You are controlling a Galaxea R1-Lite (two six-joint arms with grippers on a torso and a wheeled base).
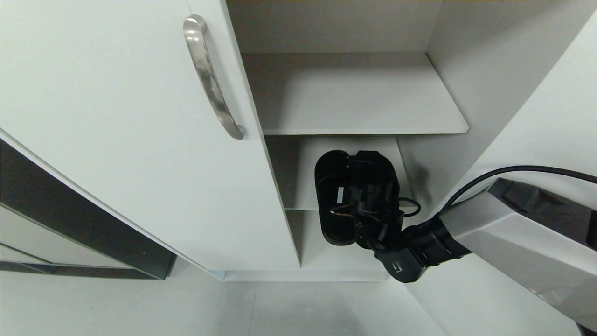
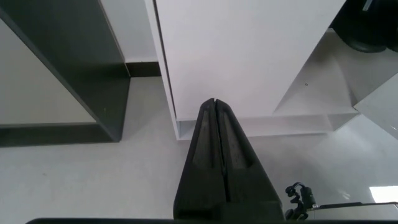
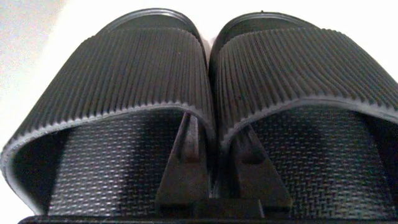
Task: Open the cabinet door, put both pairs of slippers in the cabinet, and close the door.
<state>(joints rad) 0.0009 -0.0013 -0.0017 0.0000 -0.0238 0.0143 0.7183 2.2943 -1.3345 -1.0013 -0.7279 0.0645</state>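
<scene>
From the head view, the pair of black slippers [image 1: 332,196] sits at about 4 o'clock from the centre. It is inside the cabinet's [image 1: 447,56] open half, below the upper shelf [image 1: 354,98] and across the front edge of the lower shelf [image 1: 303,186]. Whether the soles rest on that shelf cannot be told. The right gripper [image 1: 366,189] lies over the pair, its arm coming in from 4 o'clock.

The right wrist view adds the grip. The two slippers lie side by side with their ribbed straps touching. One finger [image 3: 185,165] goes under each strap, and the jaws pinch the two adjoining inner edges together.

The closed door [image 1: 116,121] with its curved metal handle [image 1: 212,79] fills the 9 to 11 o'clock side of the head view. The open door [image 1: 541,135] stands at 3 o'clock.

The left wrist view shows the left gripper [image 2: 214,112], its jaws pressed flat together on nothing. It hangs above the pale floor [image 2: 93,180], pointing at the bottom corner of the closed door.
</scene>
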